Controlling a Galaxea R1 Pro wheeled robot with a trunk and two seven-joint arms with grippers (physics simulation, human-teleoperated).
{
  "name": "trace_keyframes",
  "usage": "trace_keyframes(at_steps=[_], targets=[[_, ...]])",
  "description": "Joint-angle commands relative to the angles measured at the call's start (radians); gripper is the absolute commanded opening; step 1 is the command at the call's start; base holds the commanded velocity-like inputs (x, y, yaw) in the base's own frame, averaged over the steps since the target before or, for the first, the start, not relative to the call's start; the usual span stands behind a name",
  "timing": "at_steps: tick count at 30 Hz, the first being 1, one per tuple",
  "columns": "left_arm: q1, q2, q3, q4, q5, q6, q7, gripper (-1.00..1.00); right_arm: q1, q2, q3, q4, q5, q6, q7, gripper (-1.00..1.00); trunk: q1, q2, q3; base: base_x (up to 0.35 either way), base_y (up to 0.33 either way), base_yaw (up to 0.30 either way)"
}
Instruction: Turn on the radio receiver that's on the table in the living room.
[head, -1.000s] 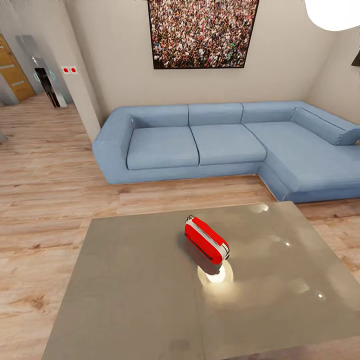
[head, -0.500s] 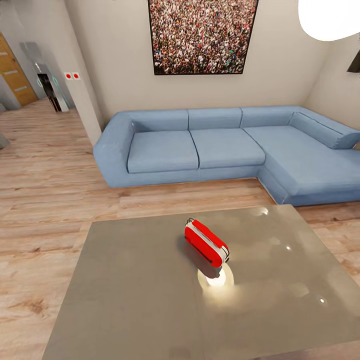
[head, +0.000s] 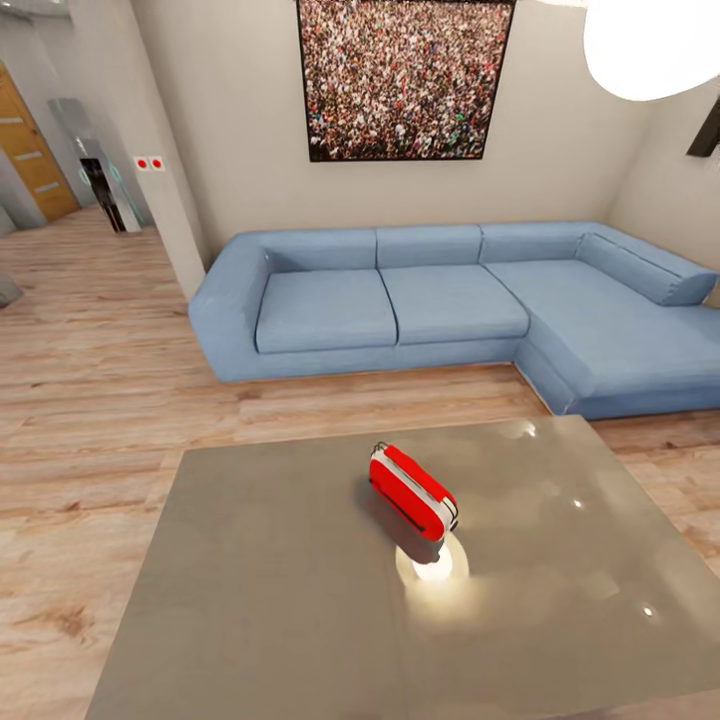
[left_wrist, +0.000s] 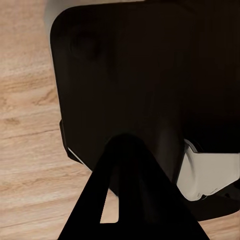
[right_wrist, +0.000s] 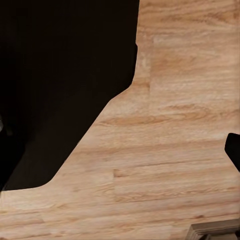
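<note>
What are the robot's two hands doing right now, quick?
Left gripper: cannot be told, the wrist view is dark shapes.
Right gripper: cannot be told either.

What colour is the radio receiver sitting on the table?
Bright red with a white band, on the grey-taupe table; the radio receiver shows best in the head view.

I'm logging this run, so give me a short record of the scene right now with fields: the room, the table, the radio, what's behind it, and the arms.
room: living room, light wood plank floor, beige walls
table: low, glossy grey-taupe top, nearest the camera
radio receiver: red with a white band, lying near the table's middle, set at a diagonal
lamp reflection: bright spot on the tabletop beside the radio
sofa: blue, L-shaped, beyond the table against the wall
picture: framed crowd photo above the sofa
arms: wrist views look down at wood floor past dark robot parts; jaw state unreadable
</note>
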Motion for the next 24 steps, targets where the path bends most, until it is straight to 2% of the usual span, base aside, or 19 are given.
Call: trace_keyframes(at_steps=[1,8,24], targets=[[0.0,0.0,0.0,0.0,0.0,0.0,0.0,-1.0,0.0,0.0,0.0,0.0,0.0,-0.001,0.0,1.0,0.0,0.0,0.002,0.0,0.0,0.0],[0.0,-0.004,-0.001,0.0,0.0,-0.001,0.0,-1.0,0.0,0.0,0.0,0.0,-0.001,-0.006,0.0,1.0,0.0,0.0,0.012,0.0,0.0,0.0],[0.0,-0.001,-0.001,-0.001,0.003,-0.001,0.0,-1.0,0.0,0.001,-0.001,0.0,-0.001,-0.013,0.0,1.0,0.0,0.0,0.02,0.0,0.0,-0.022]])
